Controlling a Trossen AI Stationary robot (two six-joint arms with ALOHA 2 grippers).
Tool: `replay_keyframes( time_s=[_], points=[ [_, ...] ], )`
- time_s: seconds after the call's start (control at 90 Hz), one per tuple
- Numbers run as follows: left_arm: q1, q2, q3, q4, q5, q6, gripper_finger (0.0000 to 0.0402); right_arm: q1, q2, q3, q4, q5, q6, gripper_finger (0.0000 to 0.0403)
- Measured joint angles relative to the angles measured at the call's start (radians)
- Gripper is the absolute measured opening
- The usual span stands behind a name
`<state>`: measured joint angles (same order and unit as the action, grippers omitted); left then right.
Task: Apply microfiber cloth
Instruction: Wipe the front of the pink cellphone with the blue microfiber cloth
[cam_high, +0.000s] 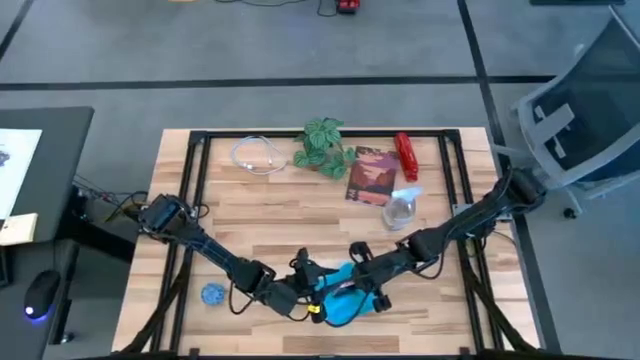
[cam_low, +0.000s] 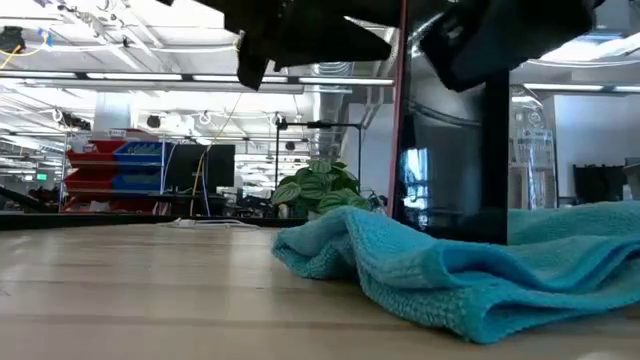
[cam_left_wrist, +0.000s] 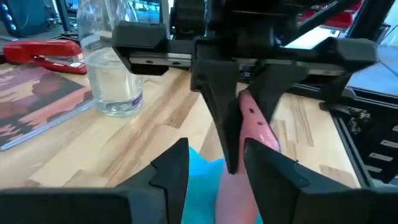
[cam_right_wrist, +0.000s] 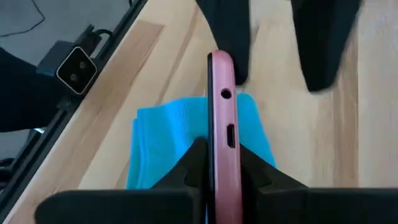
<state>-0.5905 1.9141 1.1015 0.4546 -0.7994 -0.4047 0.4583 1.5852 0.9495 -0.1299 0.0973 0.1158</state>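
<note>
On the near left of the light wooden slatted table (cam_high: 250, 215) lies a small blue patterned ball (cam_high: 212, 294). The left arm reaches from the left edge toward the near middle, where the left gripper (cam_high: 300, 290) hovers just beside the cloth; in its wrist view its two dark fingers (cam_left_wrist: 169, 169) stand spread apart, holding nothing.

The bright sky-blue microfiber cloth (cam_high: 342, 305) lies rumpled on the near middle of the table, between the two grippers. In the low view its folds (cam_low: 440, 270) rest flat on the wood.

The right gripper (cam_high: 362, 275) comes in from the right edge and sits just above the cloth. Its fingers (cam_right_wrist: 194, 163) are pinched on a slim phone in a pink case (cam_right_wrist: 222, 118), held on edge over the cloth (cam_right_wrist: 168, 140). The left wrist view shows the same phone (cam_left_wrist: 256, 124) clamped between the right gripper's dark fingers, its end pointing toward the left gripper.

Along the far side stand a coiled white cable (cam_high: 258, 155), a small green leafy potted plant (cam_high: 322, 145), a reddish-brown picture book (cam_high: 370, 175), a red stapler (cam_high: 406, 155) and a clear plastic bottle (cam_high: 400, 207), all well apart from the cloth.
</note>
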Motion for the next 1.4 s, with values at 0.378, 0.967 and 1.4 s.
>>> replay_keyframes(
  time_s=[0.378, 0.967, 1.4],
  points=[
    [-0.032, 0.049, 0.001, -0.014, -0.107, -0.066, 0.0132, 0.067, -0.198, -0.005, -0.151, 0.018, 0.007, 0.0017],
    [0.026, 0.429, 0.392, -0.447, -0.004, 0.049, 0.0132, 0.150, -0.271, -0.004, -0.154, 0.063, 0.017, 0.0017],
    [0.026, 0.301, 0.499, -0.678, -0.149, -0.073, 0.0132, 0.168, -0.271, -0.011, -0.186, 0.062, 0.030, 0.0019]
  ],
)
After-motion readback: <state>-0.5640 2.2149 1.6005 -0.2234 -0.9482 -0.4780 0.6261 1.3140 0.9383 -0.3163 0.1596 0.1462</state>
